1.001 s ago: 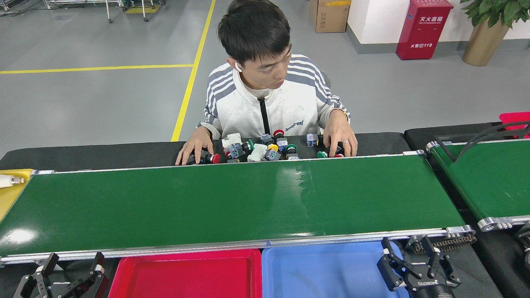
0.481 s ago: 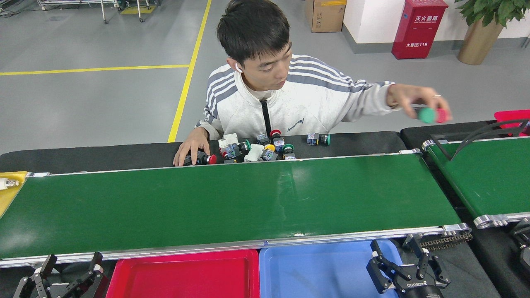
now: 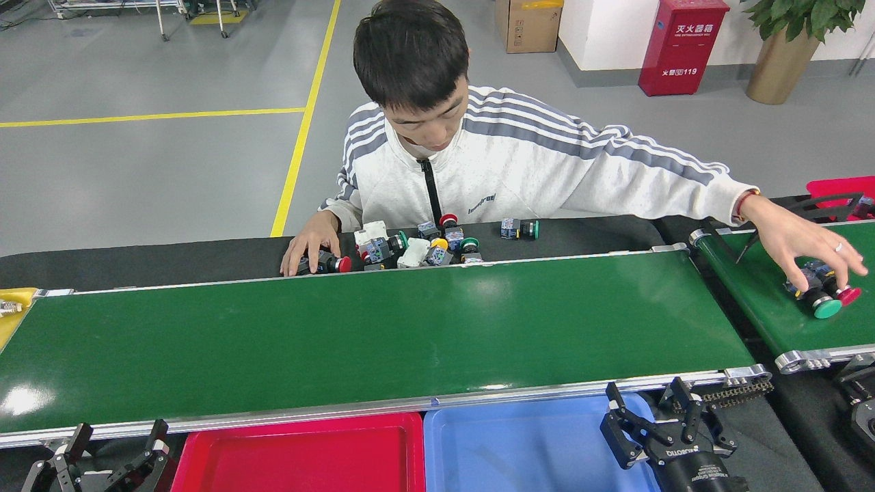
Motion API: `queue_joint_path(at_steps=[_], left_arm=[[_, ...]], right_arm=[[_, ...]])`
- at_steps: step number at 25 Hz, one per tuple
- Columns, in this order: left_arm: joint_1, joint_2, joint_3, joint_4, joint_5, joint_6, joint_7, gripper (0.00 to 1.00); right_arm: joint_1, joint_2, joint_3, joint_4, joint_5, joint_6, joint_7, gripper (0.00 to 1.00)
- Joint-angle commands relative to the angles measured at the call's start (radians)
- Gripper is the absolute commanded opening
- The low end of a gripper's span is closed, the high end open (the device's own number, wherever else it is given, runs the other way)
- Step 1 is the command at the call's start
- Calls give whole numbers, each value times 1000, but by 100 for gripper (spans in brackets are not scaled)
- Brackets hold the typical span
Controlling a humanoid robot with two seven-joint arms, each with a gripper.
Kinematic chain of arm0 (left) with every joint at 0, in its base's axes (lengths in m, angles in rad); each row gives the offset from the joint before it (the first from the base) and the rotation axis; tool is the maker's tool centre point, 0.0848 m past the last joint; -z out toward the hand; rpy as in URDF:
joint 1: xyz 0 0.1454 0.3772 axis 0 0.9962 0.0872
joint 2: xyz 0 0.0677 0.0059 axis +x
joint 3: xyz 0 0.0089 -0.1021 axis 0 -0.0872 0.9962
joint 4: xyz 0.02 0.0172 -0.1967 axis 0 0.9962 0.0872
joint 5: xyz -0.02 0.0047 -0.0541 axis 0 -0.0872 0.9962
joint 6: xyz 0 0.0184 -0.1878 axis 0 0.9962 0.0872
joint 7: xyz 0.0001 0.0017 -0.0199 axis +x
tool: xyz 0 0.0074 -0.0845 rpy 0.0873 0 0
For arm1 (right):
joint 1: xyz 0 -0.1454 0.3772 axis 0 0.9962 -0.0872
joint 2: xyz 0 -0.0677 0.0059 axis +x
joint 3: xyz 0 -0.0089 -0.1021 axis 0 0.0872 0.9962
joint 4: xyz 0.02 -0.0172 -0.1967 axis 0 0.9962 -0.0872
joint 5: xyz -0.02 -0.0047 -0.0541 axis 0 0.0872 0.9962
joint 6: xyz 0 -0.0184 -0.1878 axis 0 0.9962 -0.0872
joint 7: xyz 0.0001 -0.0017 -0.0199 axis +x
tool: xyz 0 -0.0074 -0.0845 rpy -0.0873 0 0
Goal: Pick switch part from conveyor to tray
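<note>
The long green conveyor (image 3: 369, 335) runs bare from end to end; the switch parts (image 3: 417, 244) sit in a heap on the black counter (image 3: 171, 256) just behind its far rail, in front of a seated person (image 3: 437, 164); one of the person's hands (image 3: 309, 247) rests on a red-capped part there, the other hand (image 3: 803, 242) reaches across to the shorter belt (image 3: 779, 301) at the right, fingers on two parts, one green-capped, one red-capped (image 3: 824, 297); below the near rail lie a red tray (image 3: 301, 458) and a blue tray (image 3: 533, 451), side by side; the left end effector (image 3: 113, 451) hangs low at the corner, fingers apart; the right end effector (image 3: 653, 424) is over the blue tray's right edge, fingers likewise spread, holding nothing.
</note>
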State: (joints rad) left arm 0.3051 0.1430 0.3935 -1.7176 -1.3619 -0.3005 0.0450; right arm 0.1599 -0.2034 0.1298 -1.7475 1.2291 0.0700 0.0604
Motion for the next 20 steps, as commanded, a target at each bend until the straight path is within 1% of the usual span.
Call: queue_joint_path(at_steps=[1,3,10,16,20], left_arm=[[-1,1,8,-14,4,-3,1,100],[2,3,8,-13,4,-5,1,100],[2,4,16,-14,6,1,1,100],[9,4,25,-8,6,4,4,100],[11,6,25,-4,1,1,4,100]], right_arm=[[-5,-8,-4,-4,17,-4,-10,100],[-3,-19,-6,31,20,-4,-50,100],[0,-17,-10,37,29,5,-140,100],[-5,-24,-9,43,35,7,-126,100],[-10,-22,-10,63,35,5,-87,100]])
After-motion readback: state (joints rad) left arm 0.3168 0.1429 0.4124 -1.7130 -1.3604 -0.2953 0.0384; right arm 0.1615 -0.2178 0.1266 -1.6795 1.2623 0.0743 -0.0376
